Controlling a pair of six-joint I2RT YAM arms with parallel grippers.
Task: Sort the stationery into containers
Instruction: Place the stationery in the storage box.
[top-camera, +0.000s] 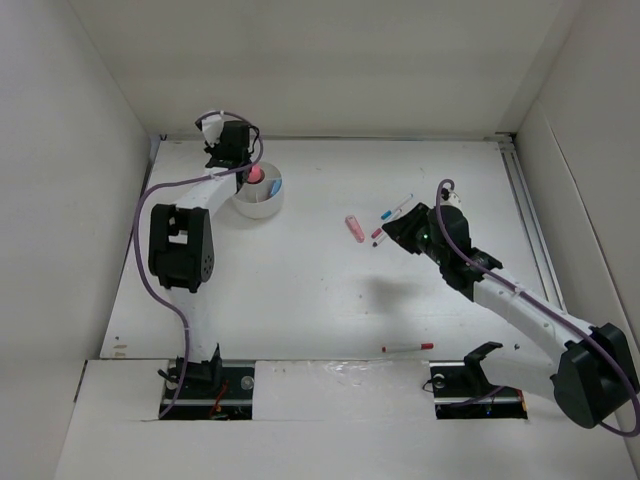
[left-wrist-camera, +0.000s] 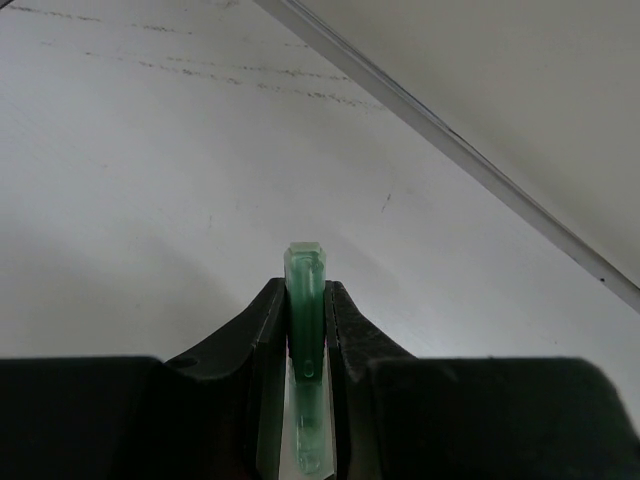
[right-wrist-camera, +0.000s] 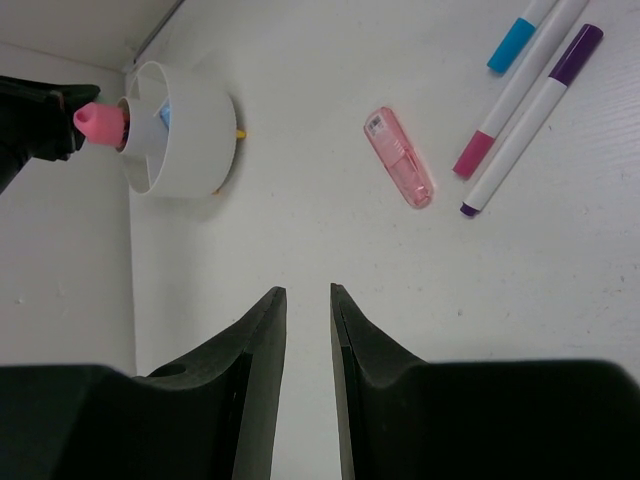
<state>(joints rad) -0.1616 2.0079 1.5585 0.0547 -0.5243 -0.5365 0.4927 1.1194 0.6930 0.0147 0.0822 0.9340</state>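
Observation:
The round white cup (top-camera: 262, 203) stands at the far left; it also shows in the right wrist view (right-wrist-camera: 195, 135), with something blue (right-wrist-camera: 165, 114) in one compartment. My left gripper (top-camera: 244, 167) is shut on the small green block (left-wrist-camera: 305, 290). My right gripper (top-camera: 397, 232) is narrowly open and empty (right-wrist-camera: 308, 290), above the table. Beyond it lie a pink translucent piece (right-wrist-camera: 400, 158), a blue-capped pen (right-wrist-camera: 520, 35), a pink-capped pen (right-wrist-camera: 505, 105) and a purple-capped pen (right-wrist-camera: 530, 120). A red-capped pen (top-camera: 407, 347) lies near the front.
White walls close the table on the left, back and right. A metal rail (top-camera: 528, 215) runs along the right side, and another rail (left-wrist-camera: 470, 160) lies where the back wall meets the table. The arm bases sit at the front edge (top-camera: 330, 372).

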